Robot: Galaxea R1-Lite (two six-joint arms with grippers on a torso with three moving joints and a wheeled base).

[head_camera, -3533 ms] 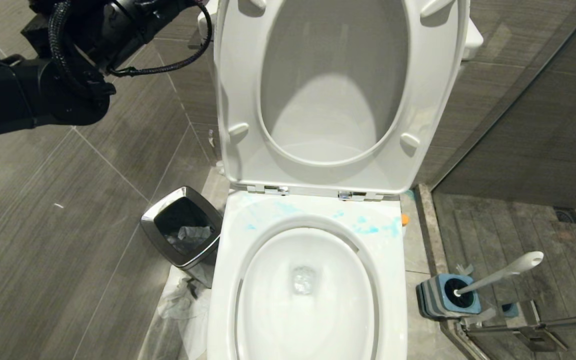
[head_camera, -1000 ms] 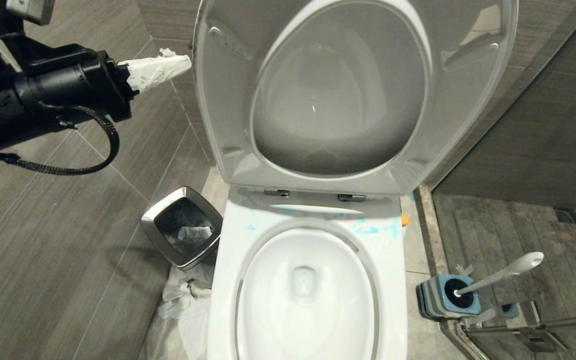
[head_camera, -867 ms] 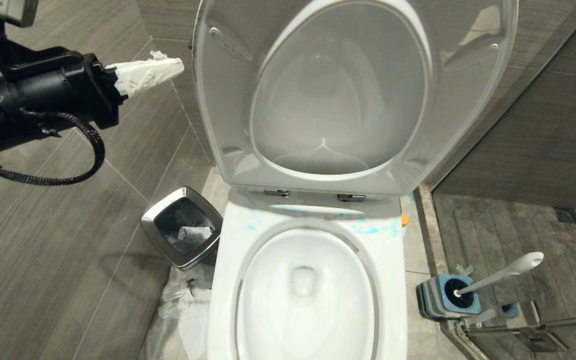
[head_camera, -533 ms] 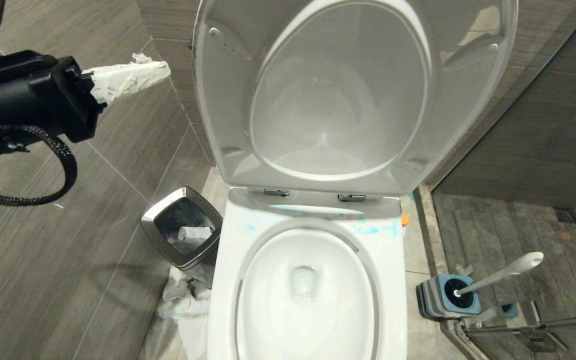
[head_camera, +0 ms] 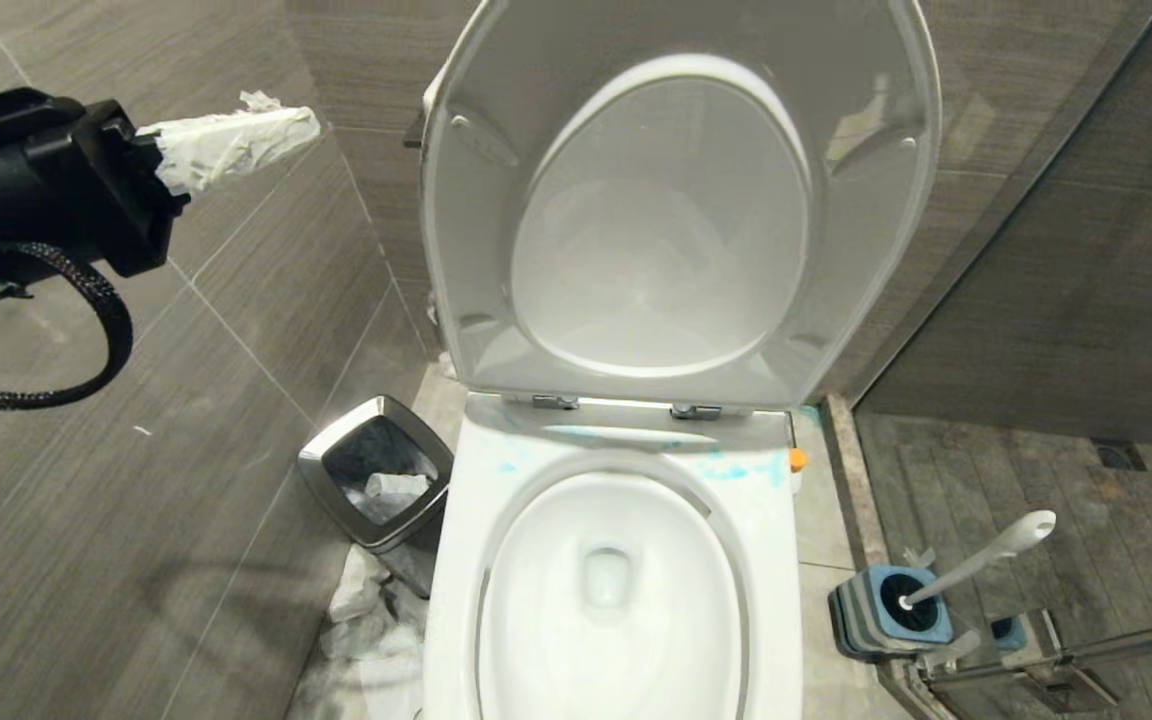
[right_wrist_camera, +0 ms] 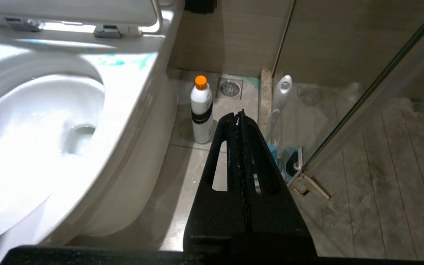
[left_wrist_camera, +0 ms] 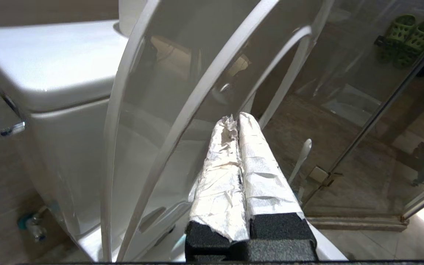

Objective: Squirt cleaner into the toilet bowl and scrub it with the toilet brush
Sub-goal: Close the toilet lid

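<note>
Both tools closed (nothing held), L tool (head_camera: pixel 286 125) beside raised seat (head_camera: pixel 456 200), steel bin (head_camera: pixel 376 485) left of toilet bowl (head_camera: pixel 466 540), toilet brush (head_camera: pixel 981 560) in holder (head_camera: pixel 871 615).

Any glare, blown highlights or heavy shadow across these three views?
Head view: soft reflections on the raised seat, left gripper shadowed on the wall tiles. Left wrist view: glossy lid mirrors the room. Right wrist view: toilet bowl interior blown out white; bottle reads clearly.

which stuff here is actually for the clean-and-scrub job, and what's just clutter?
For the job:
- toilet bowl
- toilet brush in its holder
- blue cleaner smears on the rim
- white bottle with orange cap

Lying about:
- steel bin
- crumpled paper on the floor
- green slippers
</note>
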